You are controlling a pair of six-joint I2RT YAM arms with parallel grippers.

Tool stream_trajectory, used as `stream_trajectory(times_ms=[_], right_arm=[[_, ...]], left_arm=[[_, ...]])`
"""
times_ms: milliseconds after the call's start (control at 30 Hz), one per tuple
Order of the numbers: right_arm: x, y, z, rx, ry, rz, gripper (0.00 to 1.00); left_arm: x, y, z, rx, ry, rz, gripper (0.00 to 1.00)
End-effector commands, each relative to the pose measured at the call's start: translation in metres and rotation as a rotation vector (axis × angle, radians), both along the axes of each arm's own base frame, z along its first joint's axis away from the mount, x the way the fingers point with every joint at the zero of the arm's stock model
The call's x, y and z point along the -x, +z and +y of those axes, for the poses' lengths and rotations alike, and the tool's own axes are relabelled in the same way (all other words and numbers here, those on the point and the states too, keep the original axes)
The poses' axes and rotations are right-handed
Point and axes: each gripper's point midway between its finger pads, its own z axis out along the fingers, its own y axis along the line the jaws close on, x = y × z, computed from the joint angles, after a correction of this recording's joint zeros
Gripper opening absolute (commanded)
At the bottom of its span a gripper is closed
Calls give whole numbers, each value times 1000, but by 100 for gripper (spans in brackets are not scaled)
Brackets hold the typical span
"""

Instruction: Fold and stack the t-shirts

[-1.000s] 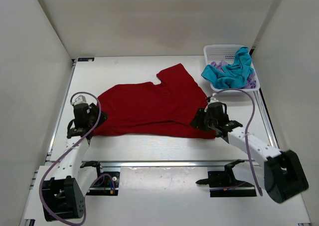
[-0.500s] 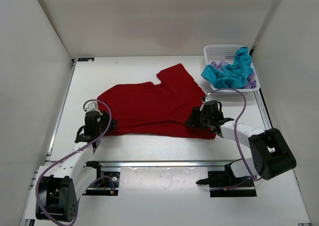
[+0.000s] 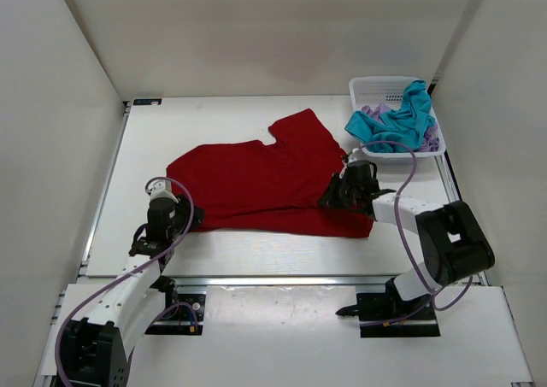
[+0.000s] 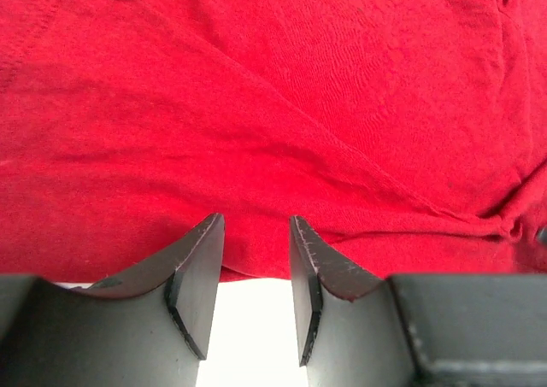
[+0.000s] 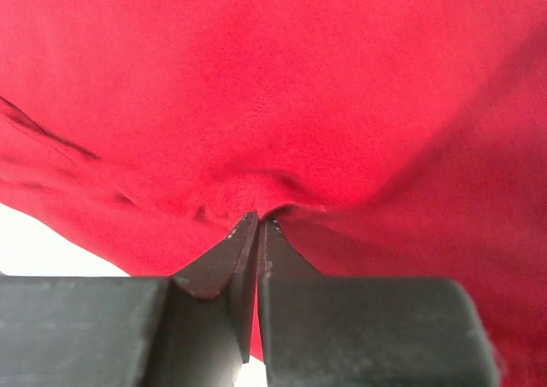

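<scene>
While the flat white table (image 3: 256, 114) carries everything, my deep red cloth t-shirt (image 3: 256, 186) sprawls across its middle, mostly flat, creased, one sleeve pointing to the far side. Over in the far right corner sits the white plastic mesh basket (image 3: 372, 86), crumpled teal-blue shirt (image 3: 395, 126) spilling over its rim, pale lavender shirt (image 3: 370, 112) peeking out beside it. My right gripper (image 5: 258, 220) is clamped on a pucker of red fabric near the right edge. My left gripper (image 4: 255, 225) hangs parted over the near-left hem.
</scene>
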Motion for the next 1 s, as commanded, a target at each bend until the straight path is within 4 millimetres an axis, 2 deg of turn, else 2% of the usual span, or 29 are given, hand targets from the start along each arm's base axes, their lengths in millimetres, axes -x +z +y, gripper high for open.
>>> stream_trajectory(times_ms=[0,33,100,167,200,233,333,367,400,433,500,567,600,633,667,733,767,800,833,867,967], right_arm=[[-34,29,18,-14,22,-93,1],[-43,39,22,-14,23,-117,1],[-55,38,26,-9,24,-103,0],[-74,50,33,0,26,-136,0],[-73,42,37,14,36,-111,0],[-94,45,43,29,32,-121,0],[-104,49,53,37,37,-139,1],[-109,56,56,30,36,-160,3],[-112,54,56,36,37,-159,11],[-113,59,59,29,45,-175,24],[-110,60,62,11,82,-182,34],[-106,69,64,-6,104,-191,35],[-101,67,64,7,112,-190,35],[-98,75,62,8,112,-211,35],[-91,74,58,24,105,-215,34],[-67,63,49,51,98,-206,27],[-65,72,50,38,88,-236,18],[-49,68,49,35,92,-231,13],[-33,55,49,43,113,-207,8],[-23,53,51,41,126,-200,4],[14,23,57,105,197,-150,0]], left_arm=[[-4,8,-8,5,-33,-28,47],[-3,7,-12,9,-42,-23,47],[-6,11,-16,18,-46,-30,46],[-8,13,-17,26,-46,-37,47],[-7,10,-17,30,-48,-28,46],[-9,14,-18,38,-44,-34,46],[-8,17,-21,37,-58,-42,46],[-7,14,-22,42,-55,-35,46],[-9,19,-22,44,-54,-48,46],[-10,21,-23,49,-52,-51,45],[-8,22,-25,43,-62,-49,46],[-10,28,-31,60,-72,-60,46],[-9,29,-39,62,-98,-61,45],[-12,32,-40,51,-96,-65,44],[-13,40,-51,34,-129,-86,43],[-14,35,-67,-38,-167,-61,42],[-13,47,-88,-53,-232,-83,42],[-11,43,-102,-90,-270,-65,42],[-9,35,-116,-115,-316,-45,42],[-12,39,-124,-115,-331,-48,42],[-10,9,-135,-137,-389,39,40]])
